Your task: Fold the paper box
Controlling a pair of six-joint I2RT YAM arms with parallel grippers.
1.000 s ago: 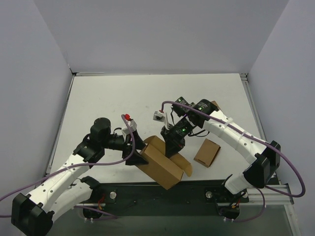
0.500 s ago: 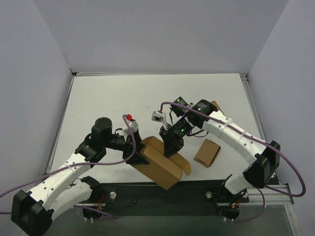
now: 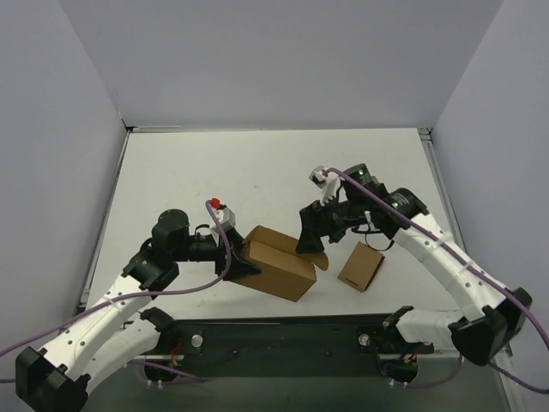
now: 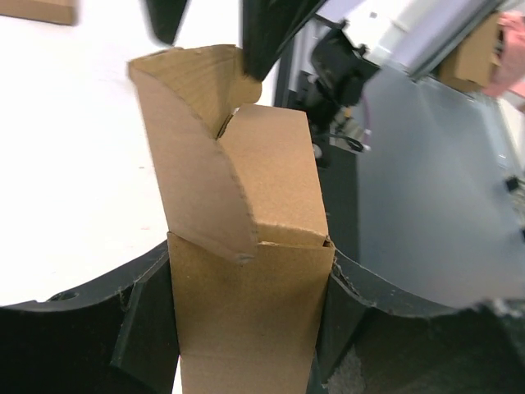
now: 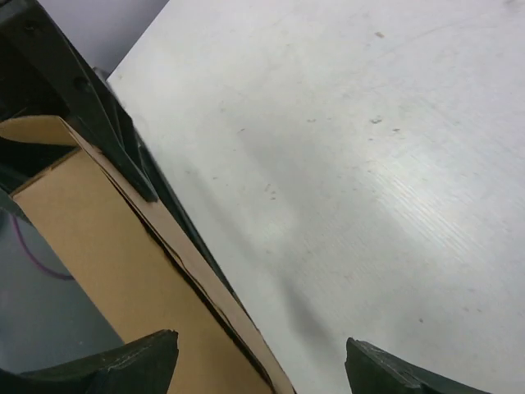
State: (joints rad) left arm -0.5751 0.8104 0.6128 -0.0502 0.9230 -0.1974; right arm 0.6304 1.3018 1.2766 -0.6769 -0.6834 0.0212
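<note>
**Mia:** It is a white desk (image 3: 257, 172) with plain grey walls (image 3: 283, 60) all round it. What is closest to us?

**Tom:** The left hand (image 3: 238, 264), held up above the desk near the front edge. It has the paper box (image 3: 279, 257) in it. One finger is pressed on each side of the box's left end, so the hand is closed on it.

**Mia:** Where is the box, then?

**Tom:** Near the front of the desk, between the two arms. It is held up long-ways and a bit slanted.

**Mia:** Is it a real box now?

**Tom:** I think it is partly done. It is not a flat sheet. It has a top and sides, like a long brown block. But at its right end a flap (image 4: 197, 156) curves up and away and is not tucked in. I cannot see the left end, because the hand hides it.

**Mia:** And the right hand (image 3: 310, 240)?

**Tom:** It is just past the box, at the end with the flap. Its fingers (image 5: 139, 361) are wide apart and hold nothing. The edge of the box runs close by one finger.

**Mia:** What is left to do?

**Tom:** My guess is that the loose flap must be pushed in. Maybe the hidden end too.

**Mia:** What is that to the right?

**Tom:** A small flat brown piece (image 3: 361, 266), apart from the box.
</note>
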